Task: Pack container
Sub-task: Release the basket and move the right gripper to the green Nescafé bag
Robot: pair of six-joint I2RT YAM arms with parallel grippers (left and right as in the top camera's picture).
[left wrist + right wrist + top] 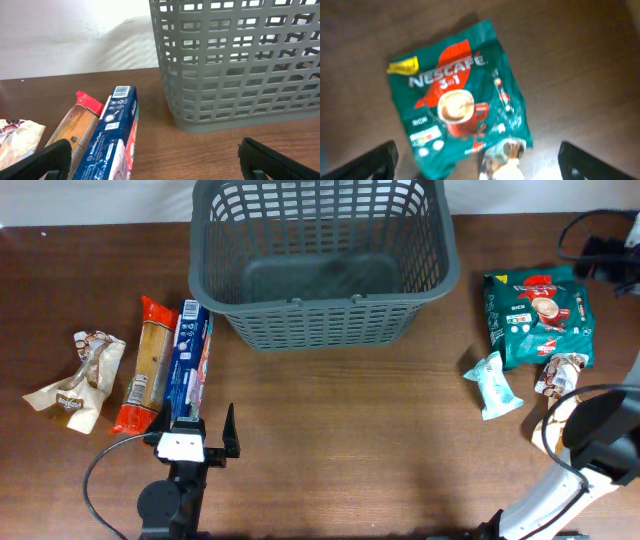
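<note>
The container (320, 260), a large dark grey slotted basket, stands at the far middle of the table and looks empty; it also fills the upper right of the left wrist view (235, 65). My left gripper (198, 428) is open and empty, and the near end of a blue packet (190, 360) lies just inside its left finger (157, 162). My right gripper (477, 160) is open and empty, above a green Nescafe bag (455, 95) and a small brown and white packet (502, 160). The bag (540, 315) lies right of the basket.
An orange and red packet (145, 365) and a crumpled cream packet (80, 380) lie left of the blue one. A light blue packet (493, 385) lies next to the small brown packet (560, 373). My black cabled right gripper is at the far right edge.
</note>
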